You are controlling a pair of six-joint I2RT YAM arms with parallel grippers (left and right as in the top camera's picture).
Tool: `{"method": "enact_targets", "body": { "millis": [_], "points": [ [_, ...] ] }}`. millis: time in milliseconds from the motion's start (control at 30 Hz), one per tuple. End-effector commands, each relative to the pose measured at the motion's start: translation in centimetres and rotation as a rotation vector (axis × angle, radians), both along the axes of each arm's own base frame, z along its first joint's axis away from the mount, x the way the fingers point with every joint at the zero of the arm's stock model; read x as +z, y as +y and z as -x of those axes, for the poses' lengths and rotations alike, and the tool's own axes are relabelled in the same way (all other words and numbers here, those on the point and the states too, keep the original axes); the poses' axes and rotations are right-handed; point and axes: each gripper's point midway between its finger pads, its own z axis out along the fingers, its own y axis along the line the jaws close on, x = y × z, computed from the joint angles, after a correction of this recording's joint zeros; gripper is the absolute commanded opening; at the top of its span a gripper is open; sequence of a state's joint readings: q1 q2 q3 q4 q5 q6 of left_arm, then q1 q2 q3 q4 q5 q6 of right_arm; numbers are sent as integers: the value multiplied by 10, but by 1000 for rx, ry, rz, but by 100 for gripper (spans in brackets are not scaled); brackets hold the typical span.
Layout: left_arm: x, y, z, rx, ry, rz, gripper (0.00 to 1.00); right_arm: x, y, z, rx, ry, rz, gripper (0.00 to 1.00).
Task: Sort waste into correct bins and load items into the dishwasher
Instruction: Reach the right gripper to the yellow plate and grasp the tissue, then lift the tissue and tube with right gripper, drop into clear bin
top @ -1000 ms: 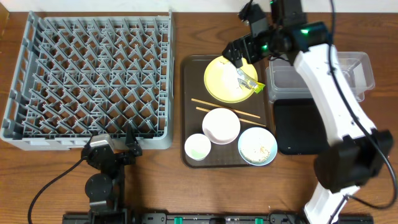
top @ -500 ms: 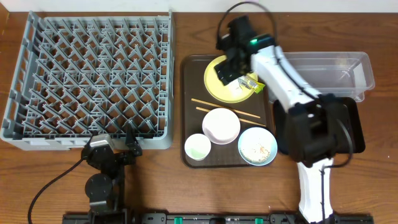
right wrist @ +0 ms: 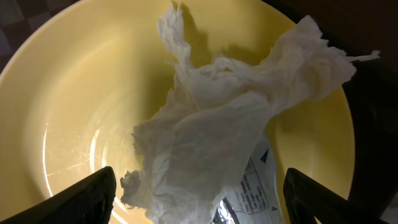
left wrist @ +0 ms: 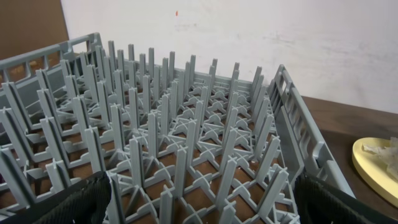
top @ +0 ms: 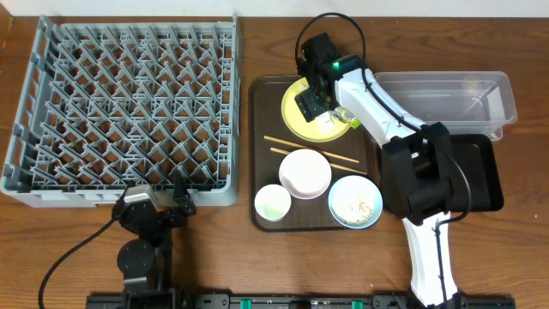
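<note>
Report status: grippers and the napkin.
Right gripper open over napkin on yellow plate. Left gripper open at rack edge. Wrapper underneath napkin; nothing blocking.

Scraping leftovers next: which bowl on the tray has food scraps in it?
The light blue bowl: whitish scraps dot its inside, while the white bowl beside it looks clean.

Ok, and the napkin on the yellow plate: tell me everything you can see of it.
The napkin is thin white paper, crumpled and creased, with ragged corners sticking up. It lies loose on the yellow plate, toward one side, partly covering a printed wrapper. The right hand hangs close over it, open, straddling it without seeming to touch it.
</note>
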State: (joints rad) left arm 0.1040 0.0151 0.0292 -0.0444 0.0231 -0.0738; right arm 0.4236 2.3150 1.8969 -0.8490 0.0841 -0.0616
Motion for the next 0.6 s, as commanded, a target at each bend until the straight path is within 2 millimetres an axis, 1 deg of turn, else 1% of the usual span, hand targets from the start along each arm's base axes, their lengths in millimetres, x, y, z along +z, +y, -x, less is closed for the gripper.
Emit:
{"method": "enact_targets", "body": {
  "millis": [0, 133, 267, 400, 433, 567],
  "points": [
    [-18, 2, 1, 12, 50, -9, 95, -12, -8, -3, -32, 16, 18, 84],
    [-18, 2, 1, 12, 50, -9, 95, -17, -9, -1, -61, 30, 15, 79],
    [-18, 2, 1, 12, 50, -9, 95, -19, -10, 1, -82, 39, 9, 70],
    [-18, 2, 1, 12, 50, -9, 95, -29, -11, 9, -78, 65, 7, 62],
    [-18, 2, 1, 12, 50, -9, 95, -32, -10, 11, -76, 74, 3, 57],
    [-18, 2, 1, 12, 50, -9, 95, -36, -11, 15, -75, 86, 4, 23]
  ]
}}
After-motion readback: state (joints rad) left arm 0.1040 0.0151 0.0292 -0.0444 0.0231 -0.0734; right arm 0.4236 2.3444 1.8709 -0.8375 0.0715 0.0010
